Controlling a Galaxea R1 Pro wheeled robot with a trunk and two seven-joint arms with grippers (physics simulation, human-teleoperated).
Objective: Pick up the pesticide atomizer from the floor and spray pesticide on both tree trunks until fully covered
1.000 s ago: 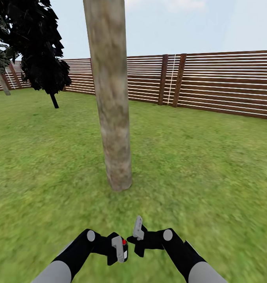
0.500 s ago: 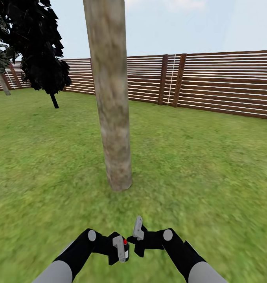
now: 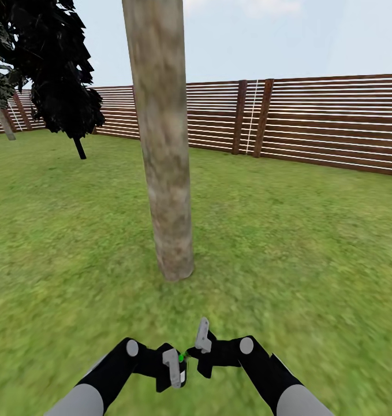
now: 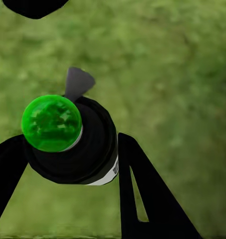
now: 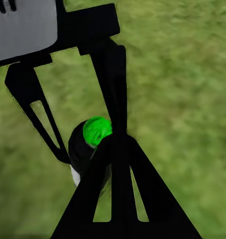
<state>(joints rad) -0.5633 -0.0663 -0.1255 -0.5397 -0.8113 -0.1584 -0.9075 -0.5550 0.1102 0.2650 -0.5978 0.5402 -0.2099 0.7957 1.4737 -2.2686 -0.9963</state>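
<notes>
Now, the left gripper [image 3: 174,365] is clenched around the pesticide atomizer [image 4: 73,142], its fingers hugging the black body on both sides in the left wrist view, and the round button on top [image 4: 51,123] glows green. The right gripper [image 3: 199,349] sits just beside it, one fingertip resting at that green cap in the right wrist view; whether its jaws are spread or closed, I cannot tell from these angles.

The can is low at six o'clock in the head view, between the two wrists, and the tree trunk [image 3: 161,138] rises at twelve o'clock, well apart from the nozzle.

The risk here, as I judge it: the can sits low and close to the body, so spray may land on the grass [image 3: 311,242] short of the bark, or wet only the near face and lower band of the trunk. A push from the right fingertip could also tip the can in the left grip and throw the aim off. The trunk's far side will need a drive around.

The ground is soft, blurry green lawn, open all round. A slatted wooden fence [image 3: 328,121] closes the back from one to three o'clock, and a dark leafy tree [image 3: 57,69] stands at ten o'clock.
</notes>
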